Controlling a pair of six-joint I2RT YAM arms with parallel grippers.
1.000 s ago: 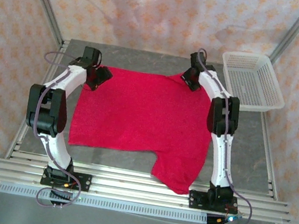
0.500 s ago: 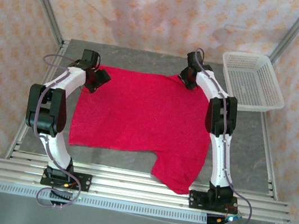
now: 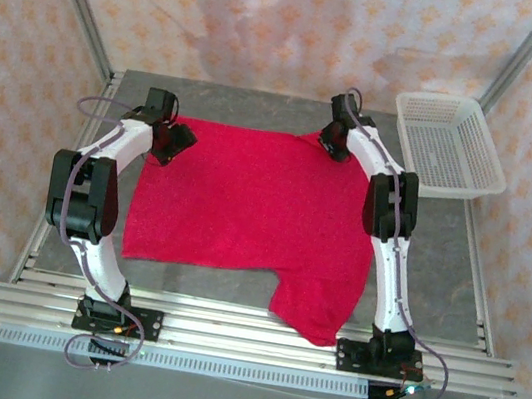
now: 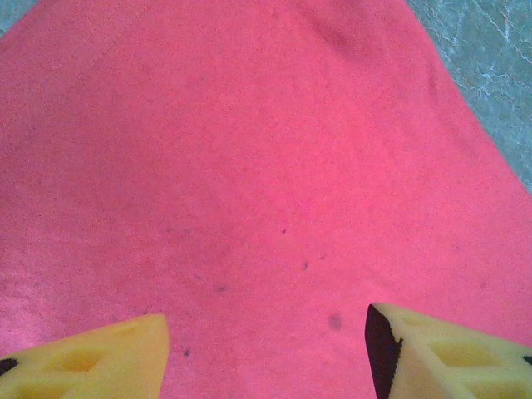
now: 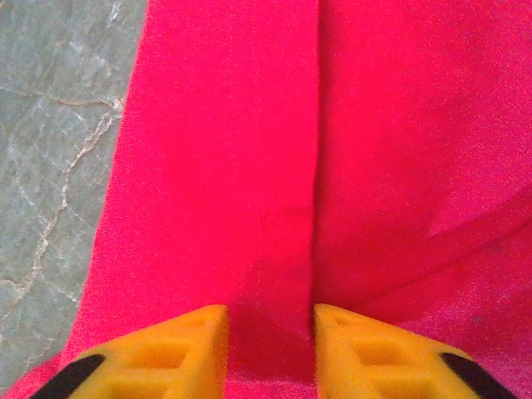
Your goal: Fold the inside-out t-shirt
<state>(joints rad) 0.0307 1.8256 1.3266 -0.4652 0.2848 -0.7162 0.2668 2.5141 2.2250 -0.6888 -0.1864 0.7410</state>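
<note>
The inside-out t-shirt lies spread flat on the table, bright red, with one sleeve hanging over the near rail. My left gripper sits at the shirt's far left corner. In the left wrist view it stands open just above flat red cloth, with nothing between its fingers. My right gripper is at the far right corner by the shoulder. Seen from the right wrist, it has narrowed onto a raised band of the cloth that fills the gap between both fingers.
A white plastic basket stands at the back right, beside the right arm. Grey marbled table shows right of the shirt and along the far edge. Metal rails run across the near edge.
The right gripper has shifted slightly left and farther back at the shirt's shoulder, and its jaws have narrowed onto the cloth. The left gripper has barely moved.
</note>
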